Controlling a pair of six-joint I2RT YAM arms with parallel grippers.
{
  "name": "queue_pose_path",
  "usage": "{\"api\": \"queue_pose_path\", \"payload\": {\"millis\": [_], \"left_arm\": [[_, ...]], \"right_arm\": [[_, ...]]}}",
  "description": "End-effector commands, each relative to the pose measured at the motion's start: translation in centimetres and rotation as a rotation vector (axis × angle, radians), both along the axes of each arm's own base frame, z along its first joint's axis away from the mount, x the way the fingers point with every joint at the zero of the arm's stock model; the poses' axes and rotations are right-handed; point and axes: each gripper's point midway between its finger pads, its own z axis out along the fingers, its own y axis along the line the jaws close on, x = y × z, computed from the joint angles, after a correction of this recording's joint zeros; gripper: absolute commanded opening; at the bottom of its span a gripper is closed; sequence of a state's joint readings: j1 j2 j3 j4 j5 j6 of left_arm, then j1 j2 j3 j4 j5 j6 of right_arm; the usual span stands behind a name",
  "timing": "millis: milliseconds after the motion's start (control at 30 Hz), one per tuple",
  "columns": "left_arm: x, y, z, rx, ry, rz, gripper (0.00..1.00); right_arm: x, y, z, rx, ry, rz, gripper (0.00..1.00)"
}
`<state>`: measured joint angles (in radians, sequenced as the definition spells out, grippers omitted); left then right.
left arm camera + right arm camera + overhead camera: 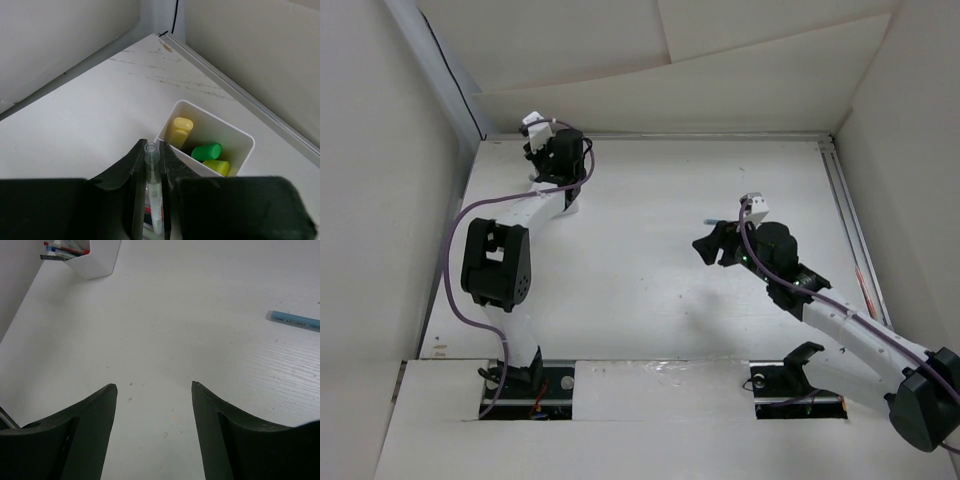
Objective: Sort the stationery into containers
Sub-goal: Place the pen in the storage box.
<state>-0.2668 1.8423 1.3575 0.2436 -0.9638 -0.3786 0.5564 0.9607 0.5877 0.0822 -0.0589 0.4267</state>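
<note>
No brand or label I can read anywhere. The teal pen (294, 320) has faint dark marks along its barrel, too small to make out, and its right end is cut off by the frame edge. It lies flat on the table (165, 305), well apart from the box, ahead and to the right of my right gripper (153, 385). That gripper's jaws stand wide apart with nothing between them, over bare table.

My left gripper (152, 146) is clamped on a thin clear pen (154, 187) with a translucent cap. The pen runs lengthwise between the fingers, cap end poking just past the tips. Its lower barrel shows between the black finger bodies. A bit of red and blue shows down in the gap, can't tell what.

The white box (243, 134) sits just beyond the left fingertips, near the far left corner. From the left wrist only its end compartment shows, holding two yellow pieces (180, 129) and one green piece (206, 151); the gripper covers the rest. From the right wrist the box is cropped at top left, with red, blue and grey pens (62, 250) sticking out. Which compartment, I can't tell. In the top view I can't pick the box out under the left arm.
</note>
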Motion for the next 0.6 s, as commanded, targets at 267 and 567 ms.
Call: {"api": "queue_pose_path", "payload": {"millis": [267,567], "left_arm": [[0.4,0.0,3.2,-0.020,-0.074,0.001,0.35],[-0.5,-4.8,10.9,-0.186,-0.267,-0.208,0.37]], "right_arm": [[2.0,-1.1,-0.5,-0.006,0.005,-0.093,0.79],[4.2,-5.9,-4.1,-0.045,0.134,-0.337,0.72]]}}
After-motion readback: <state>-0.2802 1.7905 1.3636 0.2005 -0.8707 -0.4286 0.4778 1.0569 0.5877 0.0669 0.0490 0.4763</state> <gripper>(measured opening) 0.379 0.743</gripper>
